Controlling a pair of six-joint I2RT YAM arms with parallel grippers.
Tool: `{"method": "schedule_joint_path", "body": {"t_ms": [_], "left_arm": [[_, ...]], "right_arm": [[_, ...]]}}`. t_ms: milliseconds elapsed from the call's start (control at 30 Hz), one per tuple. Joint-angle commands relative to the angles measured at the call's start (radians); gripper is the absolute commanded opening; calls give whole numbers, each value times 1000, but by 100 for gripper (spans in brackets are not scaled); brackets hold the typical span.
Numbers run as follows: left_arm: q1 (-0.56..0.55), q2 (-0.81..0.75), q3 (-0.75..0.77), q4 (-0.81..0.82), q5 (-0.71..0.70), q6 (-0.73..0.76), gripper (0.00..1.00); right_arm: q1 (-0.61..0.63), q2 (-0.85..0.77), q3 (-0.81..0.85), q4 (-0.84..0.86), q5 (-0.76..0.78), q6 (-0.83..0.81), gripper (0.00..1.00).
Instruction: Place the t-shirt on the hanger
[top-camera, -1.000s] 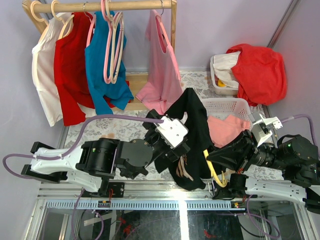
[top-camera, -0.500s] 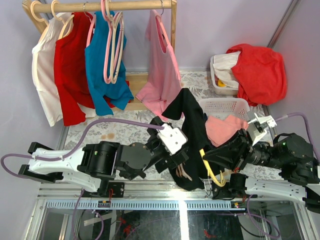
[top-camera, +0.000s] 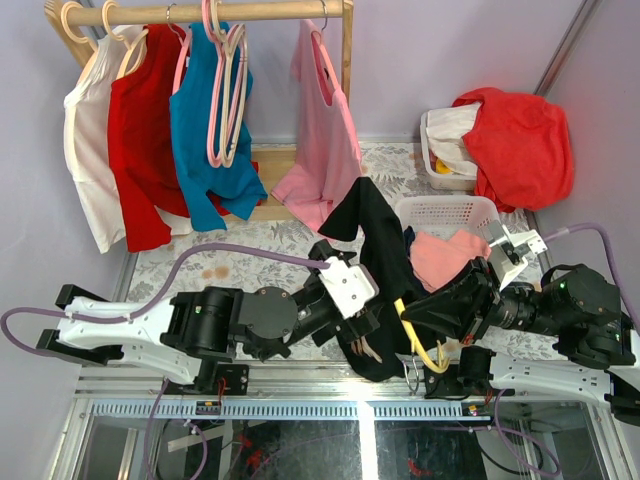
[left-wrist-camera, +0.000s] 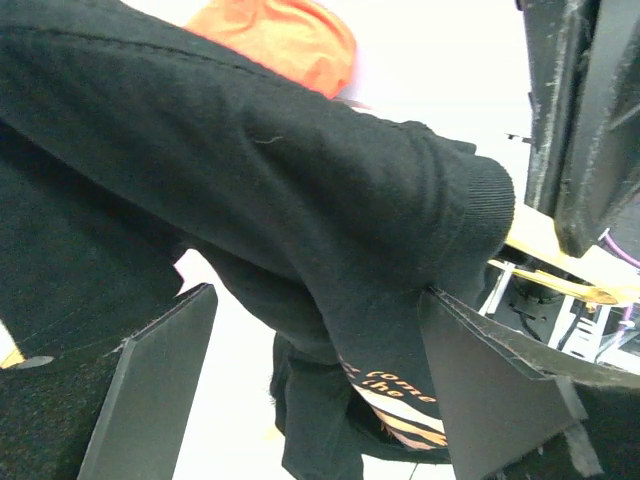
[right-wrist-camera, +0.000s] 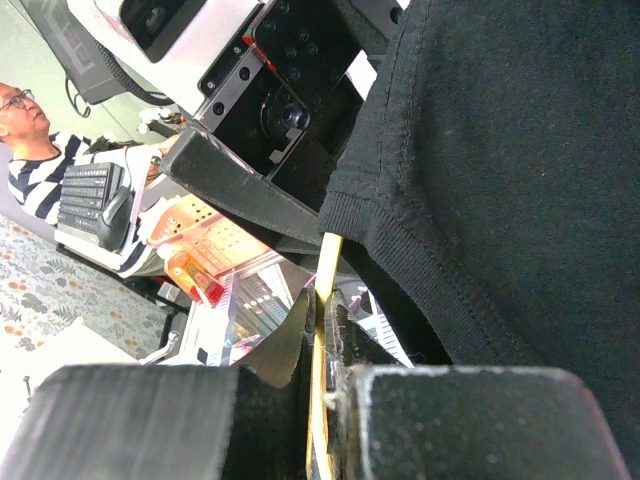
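Note:
The black t-shirt (top-camera: 385, 265) hangs in a tall fold between the two arms, its pale gold print (top-camera: 365, 348) low down. In the right wrist view, my right gripper (right-wrist-camera: 325, 300) is shut on the thin yellow hanger (right-wrist-camera: 327, 262), and the t-shirt's ribbed hem (right-wrist-camera: 400, 240) lies over the hanger just past the fingertips. From above, the hanger (top-camera: 425, 345) curves out under the cloth by the right gripper (top-camera: 425, 322). My left gripper (left-wrist-camera: 318, 295) is open, with the t-shirt (left-wrist-camera: 300, 170) draped across and between its fingers (left-wrist-camera: 150, 390). From above, the left gripper (top-camera: 355, 322) is in front of the cloth.
A wooden rack (top-camera: 200, 12) at the back carries white, red, teal (top-camera: 200, 130) and pink (top-camera: 325, 140) shirts and pink hangers (top-camera: 225, 90). A white basket (top-camera: 450, 210) with pink cloth (top-camera: 445, 255) stands behind the right arm. A bin with red cloth (top-camera: 515, 140) sits back right.
The left arm has moved forward and right, toward the right gripper, with its wrist lower. The t-shirt's top has edged left. The right gripper with the hanger has edged left.

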Motion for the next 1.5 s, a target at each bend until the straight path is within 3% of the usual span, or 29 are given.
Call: {"method": "schedule_joint_path", "body": {"t_ms": [0,233,333,500,1000,1467], "left_arm": [[-389,-3,-12,100,90,28,78],[-385,16,34,116,144,34,38],[-385,35,56,108,149,36,28],[-385,74,107,73,142,24,1],[-474,207,285,-66,72,-39,0],[-552,238,320,-83,46,-62,0]], "right_arm": [[-4,1,48,130,-15,-10,0],[-4,9,41,133,4,-12,0],[-3,18,41,136,5,-12,0],[-4,25,50,133,16,-13,0],[-4,1,69,57,207,9,0],[-3,-12,101,-13,363,35,0]]}}
